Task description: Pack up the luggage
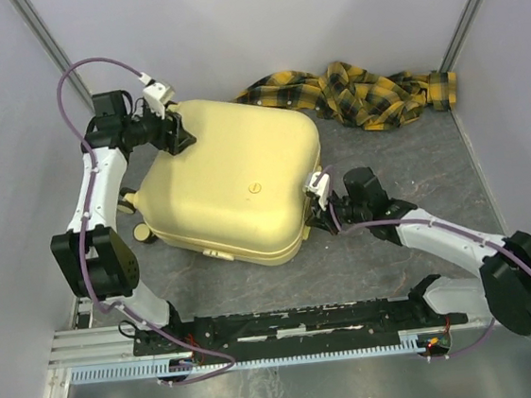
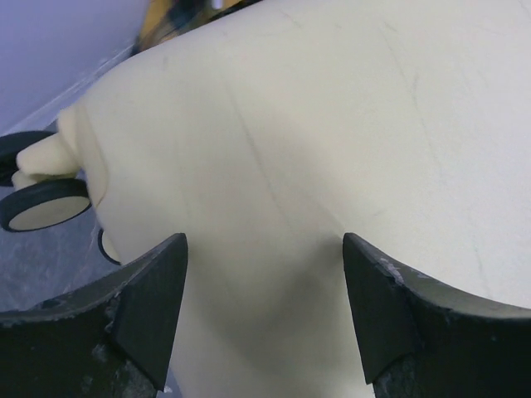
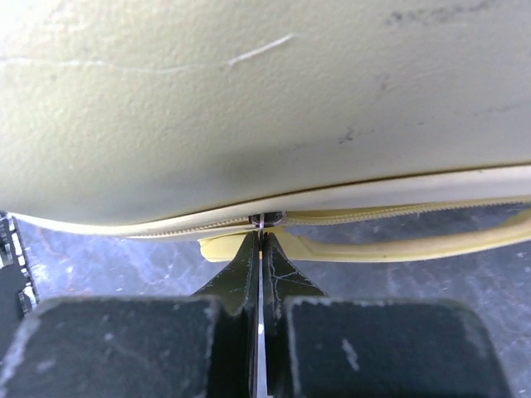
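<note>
Luggage [image 1: 235, 178] shut, inside hidden. Left gripper [image 2: 261, 278] fingers apart over its wheel-end corner; contact unclear. Right gripper [image 3: 260, 236] fingers together at its zipper [image 3: 166, 230]; pull too small to confirm.

The light is bright, soft and even; the luggage [image 1: 235, 178] throws only a weak shadow; wrist views are slightly soft.

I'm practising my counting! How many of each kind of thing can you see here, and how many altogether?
Suitcase: 1
Plaid cloth: 1
Robot arms: 2
Total: 4
</note>
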Robot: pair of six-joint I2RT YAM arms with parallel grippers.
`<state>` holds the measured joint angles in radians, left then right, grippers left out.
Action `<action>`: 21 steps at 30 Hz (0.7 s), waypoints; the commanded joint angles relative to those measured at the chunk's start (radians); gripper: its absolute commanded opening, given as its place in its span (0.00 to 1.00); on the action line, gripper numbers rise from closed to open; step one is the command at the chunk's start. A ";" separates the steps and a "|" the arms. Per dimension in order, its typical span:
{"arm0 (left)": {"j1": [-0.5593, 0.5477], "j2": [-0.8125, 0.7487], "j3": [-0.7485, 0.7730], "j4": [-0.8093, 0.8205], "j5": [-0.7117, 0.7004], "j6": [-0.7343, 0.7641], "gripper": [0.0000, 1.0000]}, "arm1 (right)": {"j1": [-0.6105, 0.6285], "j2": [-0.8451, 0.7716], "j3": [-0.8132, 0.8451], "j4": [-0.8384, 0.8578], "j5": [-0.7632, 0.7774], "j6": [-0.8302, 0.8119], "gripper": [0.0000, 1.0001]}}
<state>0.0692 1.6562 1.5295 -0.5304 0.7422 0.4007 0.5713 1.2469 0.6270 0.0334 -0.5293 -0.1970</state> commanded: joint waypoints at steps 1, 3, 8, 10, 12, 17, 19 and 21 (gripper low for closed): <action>-0.089 0.069 0.013 -0.649 0.223 0.289 0.74 | 0.067 -0.117 -0.029 0.120 0.102 0.054 0.02; -0.086 0.052 0.064 -0.680 0.219 0.318 0.71 | 0.077 -0.137 -0.048 0.123 0.185 0.069 0.02; -0.144 -0.067 0.085 -0.259 0.067 -0.009 0.77 | 0.080 -0.144 -0.063 0.133 0.285 0.112 0.02; -0.201 -0.086 0.072 -0.083 -0.073 -0.105 0.80 | 0.083 -0.142 -0.067 0.142 0.289 0.122 0.02; -0.240 -0.041 0.107 0.030 -0.196 -0.199 0.81 | 0.086 -0.139 -0.067 0.147 0.285 0.126 0.02; -0.323 0.161 0.302 0.097 -0.383 -0.306 0.83 | 0.089 -0.145 -0.076 0.156 0.290 0.119 0.02; -0.356 0.248 0.381 0.117 -0.448 -0.339 0.93 | 0.088 -0.153 -0.078 0.146 0.296 0.114 0.02; -0.400 0.347 0.493 0.095 -0.590 -0.356 0.99 | 0.089 -0.162 -0.077 0.134 0.297 0.108 0.02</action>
<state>-0.2741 1.8557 1.8534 -0.5076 0.4175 0.1783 0.6662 1.1278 0.5407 0.0631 -0.3016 -0.0898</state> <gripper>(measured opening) 0.951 0.023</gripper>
